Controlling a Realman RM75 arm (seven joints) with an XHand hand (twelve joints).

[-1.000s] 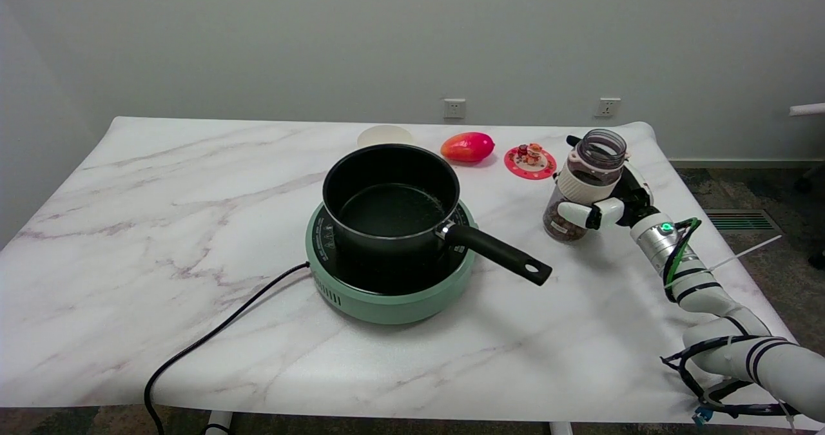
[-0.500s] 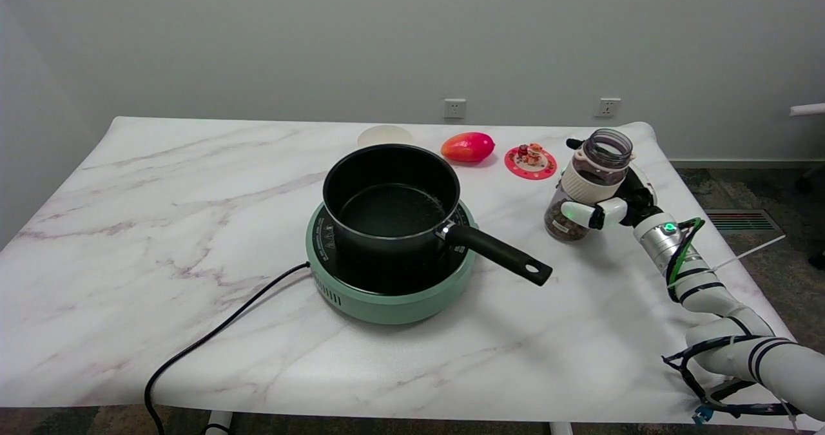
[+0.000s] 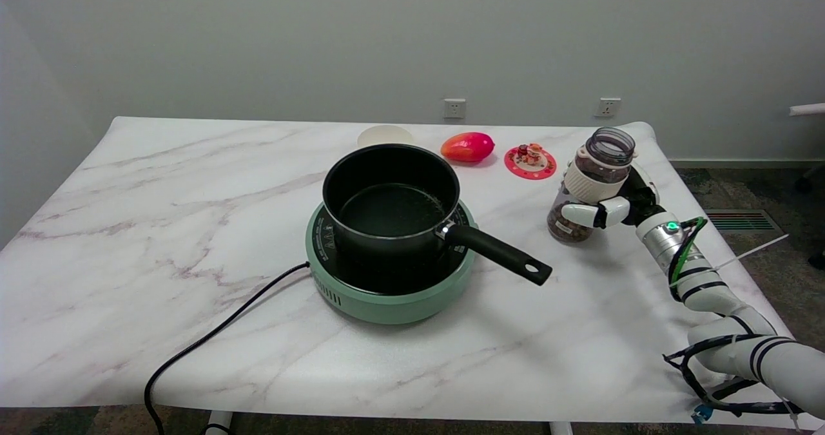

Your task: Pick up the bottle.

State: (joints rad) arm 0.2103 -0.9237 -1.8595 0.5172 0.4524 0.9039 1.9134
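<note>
Bottle slightly farther right, tilted in right hand's wrapped fingers, pan handle nearby.

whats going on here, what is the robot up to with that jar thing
The right robot hand is wrapped around a clear open-topped bottle holding dark contents, at the right end of the marble table. The bottle is tilted; whether its base has left the table is hard to tell. A black pot sits on a green cooktop in the middle, untouched.

Grey wall with 2 sockets.
</note>
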